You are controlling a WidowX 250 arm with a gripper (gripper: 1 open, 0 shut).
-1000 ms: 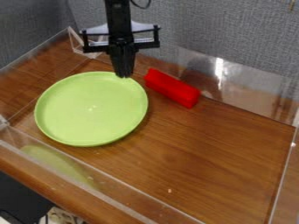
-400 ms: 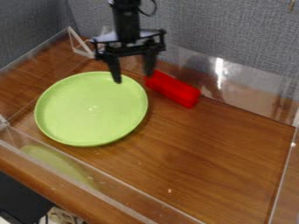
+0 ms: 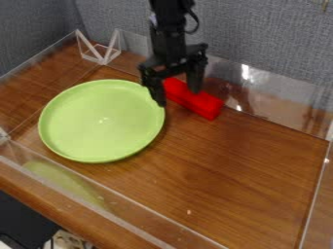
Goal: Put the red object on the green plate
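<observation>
Red is catching our eye: we're seeing the block (image 3: 193, 100) lying on the wood table (image 3: 235, 175), just off the plate's (image 3: 100, 121) two o'clock edge. We're watching the black gripper (image 3: 174, 89) hovering over the block's ten o'clock end, its fingers standing wide. We're finding green at nine o'clock, bare inside its rim.

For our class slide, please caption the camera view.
Open jaws over the red block, beside the green plate.
</observation>
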